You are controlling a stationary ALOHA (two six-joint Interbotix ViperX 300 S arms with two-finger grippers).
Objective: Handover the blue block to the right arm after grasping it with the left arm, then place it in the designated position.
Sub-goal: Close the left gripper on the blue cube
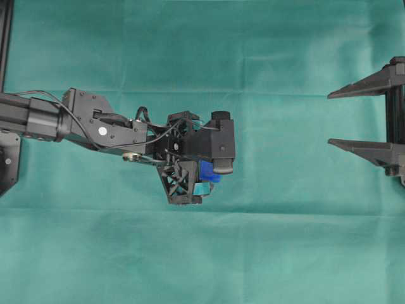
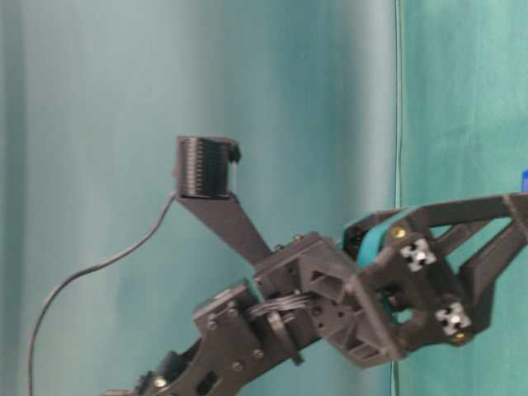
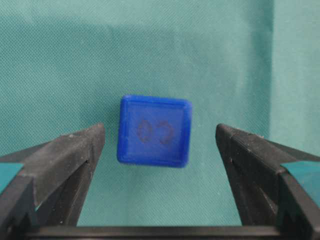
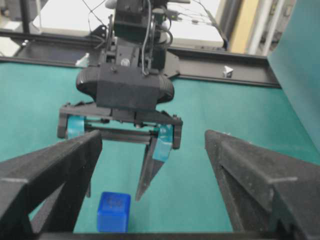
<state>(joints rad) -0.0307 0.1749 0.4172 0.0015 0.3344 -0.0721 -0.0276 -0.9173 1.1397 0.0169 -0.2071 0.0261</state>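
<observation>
Blue block (image 3: 154,131) face embossed in wrist view, half-hidden overhead (image 1: 209,171).

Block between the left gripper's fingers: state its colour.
Bright blue, the blue block carries a faint darker embossed figure on top; the left wrist view shows it best.

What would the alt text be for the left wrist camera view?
A small blue block lies on green cloth, centred between the left gripper's open black fingers, which do not touch it. A faint figure marks its top.
</observation>
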